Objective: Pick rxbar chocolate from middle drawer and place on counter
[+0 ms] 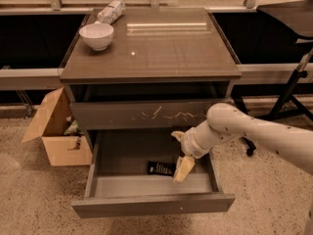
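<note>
- The gripper (180, 153), jaws spread, hangs in the right half of the middle drawer (151, 203). Its lower finger (184, 168) covers the right end of the rxbar chocolate (160, 168), so contact cannot be told.
- The bar's white print, just left of the gripper, is too small to read.
- Behind the gripper, the drawer's back is hidden under the scratched drawer front (146, 114).
- The arm (254, 133) runs right from the gripper and is cut off by the picture's edge.
- Far left of the gripper, a cardboard box (54, 131) (flap open) holds contents too indistinct to name.
- Far above and left of the gripper, on the counter (161, 48), the packet (110, 11) is blurred and its label unreadable.
</note>
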`<state>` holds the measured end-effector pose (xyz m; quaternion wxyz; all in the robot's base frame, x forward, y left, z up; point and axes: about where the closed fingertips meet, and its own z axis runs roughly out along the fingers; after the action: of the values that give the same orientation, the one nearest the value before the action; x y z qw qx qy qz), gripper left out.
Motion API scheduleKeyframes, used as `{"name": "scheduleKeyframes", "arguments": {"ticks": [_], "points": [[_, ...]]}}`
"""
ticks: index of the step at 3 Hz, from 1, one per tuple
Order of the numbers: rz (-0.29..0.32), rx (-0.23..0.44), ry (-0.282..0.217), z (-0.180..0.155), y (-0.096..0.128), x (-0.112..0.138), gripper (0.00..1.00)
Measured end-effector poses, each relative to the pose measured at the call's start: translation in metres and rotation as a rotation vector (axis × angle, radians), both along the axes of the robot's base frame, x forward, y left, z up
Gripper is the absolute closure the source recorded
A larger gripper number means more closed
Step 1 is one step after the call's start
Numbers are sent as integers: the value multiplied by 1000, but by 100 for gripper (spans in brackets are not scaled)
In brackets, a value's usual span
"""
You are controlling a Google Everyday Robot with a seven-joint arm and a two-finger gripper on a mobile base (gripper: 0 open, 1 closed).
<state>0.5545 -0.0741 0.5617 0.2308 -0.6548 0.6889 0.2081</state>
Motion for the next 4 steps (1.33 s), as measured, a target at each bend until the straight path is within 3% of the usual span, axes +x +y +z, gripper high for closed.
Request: {"name": "scheduleKeyframes", "arguments": {"ticks": [2,4], "points": [[-40,39,-28,-74,5,15,0],[-112,142,-70,-142,20,54,0]]}}
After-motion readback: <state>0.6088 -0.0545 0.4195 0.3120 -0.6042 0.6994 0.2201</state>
